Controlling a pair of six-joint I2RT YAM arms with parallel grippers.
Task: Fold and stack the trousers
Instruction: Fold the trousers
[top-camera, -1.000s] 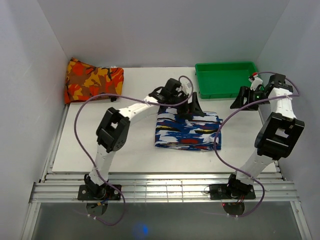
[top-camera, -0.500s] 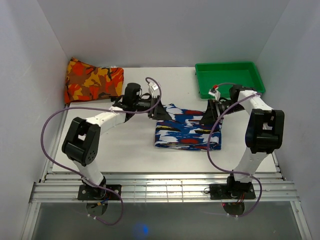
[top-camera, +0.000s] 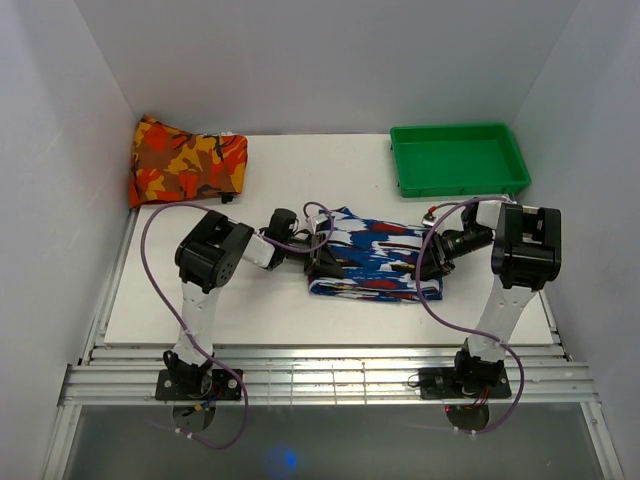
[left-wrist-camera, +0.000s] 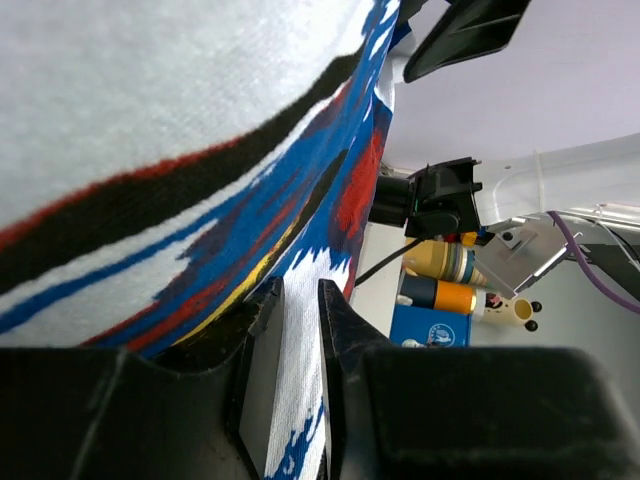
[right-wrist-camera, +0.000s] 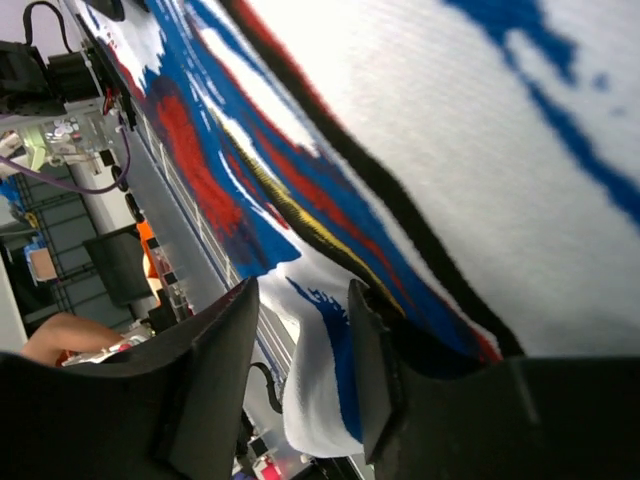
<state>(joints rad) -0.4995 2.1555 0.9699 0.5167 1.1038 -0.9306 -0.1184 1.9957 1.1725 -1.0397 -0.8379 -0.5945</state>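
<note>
Between the fingers of your left gripper (left-wrist-camera: 297, 300), a fold of the trousers (top-camera: 375, 262) lies unpinched in a narrow gap. Your right gripper (right-wrist-camera: 300, 300) straddles the opposite edge with its jaws about half apart; you cannot tell whether they bite. The blue box (left-wrist-camera: 425, 325) beyond carries a logo too small to read. Both forearms lie low over the table (top-camera: 250, 310), pointing inward at the folded trousers mid-table, near the green tray (top-camera: 455, 130).

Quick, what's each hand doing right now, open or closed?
Left hand: part open, not yet pinching the trousers at the edge.
Right hand: part open, closing on a fold of the trousers.
</note>
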